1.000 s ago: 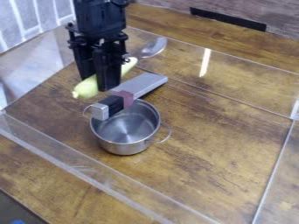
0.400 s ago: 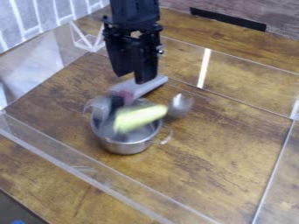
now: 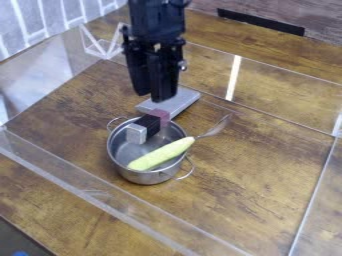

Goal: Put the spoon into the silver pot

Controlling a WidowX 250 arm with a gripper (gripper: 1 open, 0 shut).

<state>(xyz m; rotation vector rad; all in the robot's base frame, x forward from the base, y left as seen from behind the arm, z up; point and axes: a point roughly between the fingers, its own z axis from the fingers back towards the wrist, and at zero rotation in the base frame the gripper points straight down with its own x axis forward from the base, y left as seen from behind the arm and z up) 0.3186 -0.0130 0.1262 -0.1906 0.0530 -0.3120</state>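
Lower and further right than in the earlier frames, the spoon (image 3: 167, 152) has dropped from up by the gripper (image 3: 162, 79), swung round, and now lies across the silver pot (image 3: 147, 171). Nearest comes the pot, standing on the brown wooden table (image 3: 254, 190), with thin loop handles at opposite sides. Inside and over its rim slants the spoon: its thick yellow-green handle starts low in the pot's near part, and the long axis climbs toward the far right, so that the metal bowl end points out past the rim, beyond the right loop handle. Just behind, the grey slab (image 3: 167, 106) reaches from the pot's far side away from the camera, its darker, purplish end at the rim. Farther still, the black gripper hangs above the slab, jaws apart, holding nothing that shows, and clear of the spoon.
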